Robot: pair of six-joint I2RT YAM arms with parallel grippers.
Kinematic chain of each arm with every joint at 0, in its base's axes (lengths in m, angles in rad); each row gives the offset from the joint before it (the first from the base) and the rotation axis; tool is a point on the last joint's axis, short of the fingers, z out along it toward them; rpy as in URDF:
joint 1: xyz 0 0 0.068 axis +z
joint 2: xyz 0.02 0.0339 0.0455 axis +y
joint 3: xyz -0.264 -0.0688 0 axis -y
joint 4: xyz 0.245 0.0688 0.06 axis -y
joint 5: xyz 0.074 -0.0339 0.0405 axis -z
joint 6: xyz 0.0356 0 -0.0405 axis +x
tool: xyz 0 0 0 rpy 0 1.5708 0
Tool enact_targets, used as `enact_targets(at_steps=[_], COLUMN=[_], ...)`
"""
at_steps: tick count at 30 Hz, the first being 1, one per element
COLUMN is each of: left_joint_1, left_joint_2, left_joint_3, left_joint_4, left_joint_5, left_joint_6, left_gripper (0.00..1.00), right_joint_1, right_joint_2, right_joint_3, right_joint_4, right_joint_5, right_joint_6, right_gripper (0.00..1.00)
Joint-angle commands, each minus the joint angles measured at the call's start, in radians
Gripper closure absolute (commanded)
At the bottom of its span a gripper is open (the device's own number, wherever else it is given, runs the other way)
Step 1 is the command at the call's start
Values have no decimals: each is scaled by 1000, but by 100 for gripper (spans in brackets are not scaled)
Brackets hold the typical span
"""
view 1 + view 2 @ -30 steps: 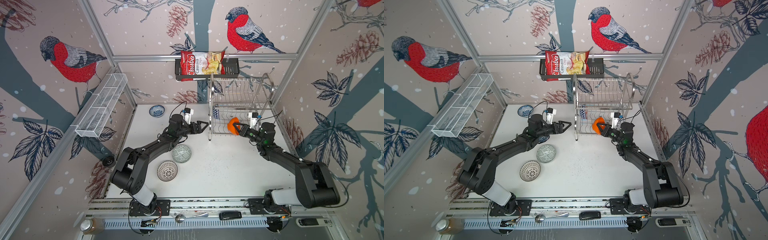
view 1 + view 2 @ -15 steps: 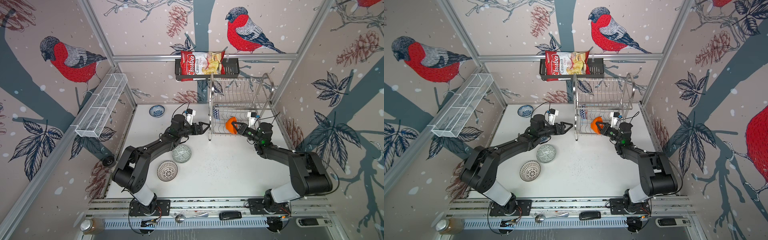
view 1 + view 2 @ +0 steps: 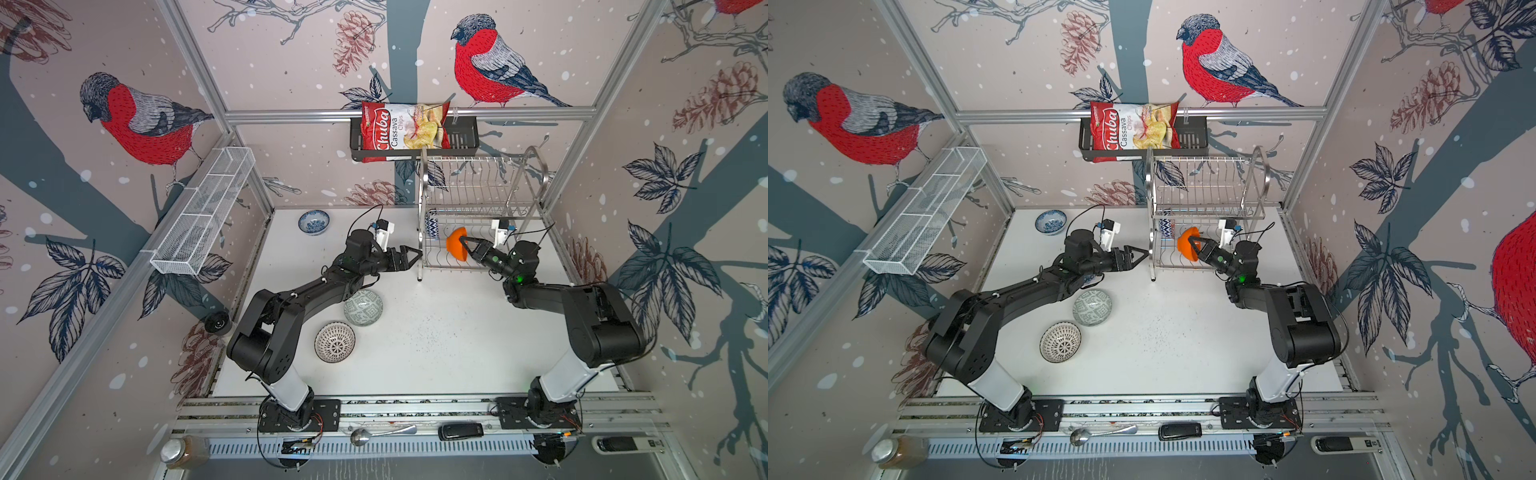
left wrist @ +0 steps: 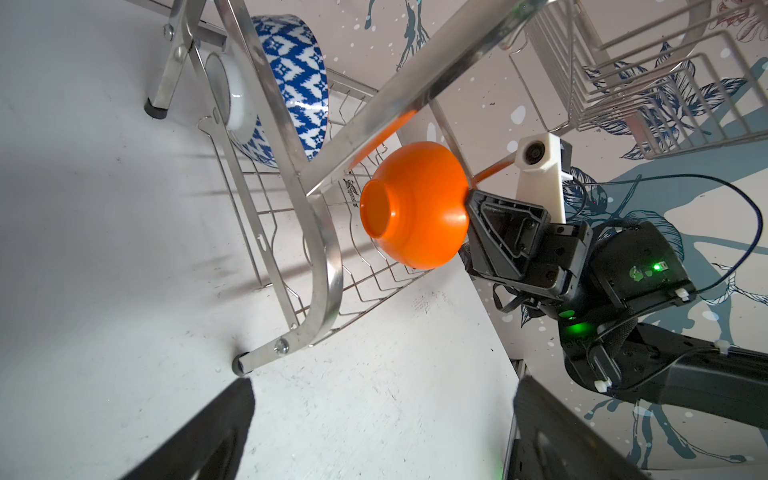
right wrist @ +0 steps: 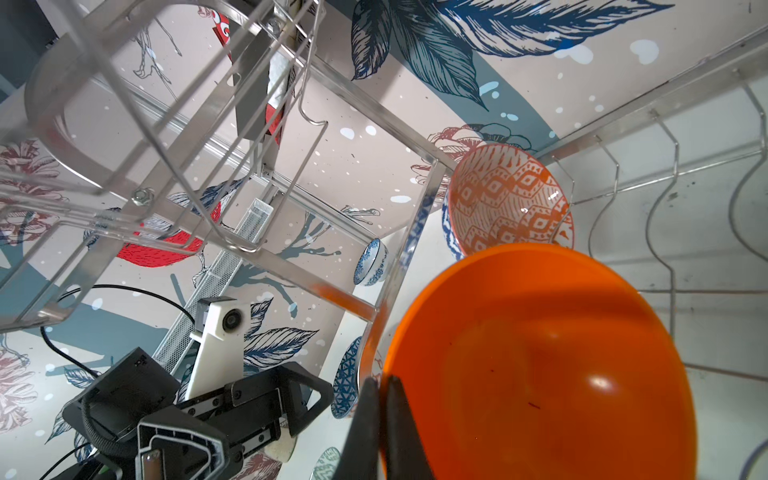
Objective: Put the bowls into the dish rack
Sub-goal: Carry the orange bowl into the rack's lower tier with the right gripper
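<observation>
Our right end effector was clamped on the rim of the orange bowl, held on edge inside the lower tier of the dish rack, the blue-patterned bowl just beyond it. Our left end effector gaped empty beside the rack's frame.

Cassava chips bag in black basket, upper centre | white mesh basket along left wall | spoon, bottom centre | lidded jar, lower left
</observation>
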Motion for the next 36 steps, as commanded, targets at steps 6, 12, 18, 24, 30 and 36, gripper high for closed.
enact_targets(at_steps=[6, 12, 18, 24, 30, 36], left_joint_1=[-3, -2, -3, -3, -2, -3], left_joint_2=[-2, -4, -3, 3, 7, 8], left_joint_3=[18, 21, 20, 21, 22, 22], left_joint_4=[0, -4, -1, 2, 2, 1], left_joint_5=[-3, -2, 0, 3, 4, 5], left_joint_6=[31, 31, 27, 22, 20, 17], left_gripper=[2, 2, 3, 2, 2, 2], right_joint_1=[13, 21, 22, 20, 21, 21], right_joint_2=[75, 116, 160, 215, 271, 321], right_joint_3=[50, 83, 113, 156, 192, 236], right_joint_4=[181, 189, 208, 248, 298, 311], right_joint_5=[-12, 3, 20, 30, 38, 41], right_joint_6=[81, 89, 100, 131, 170, 186], right_gripper=[100, 100, 100, 100, 100, 100])
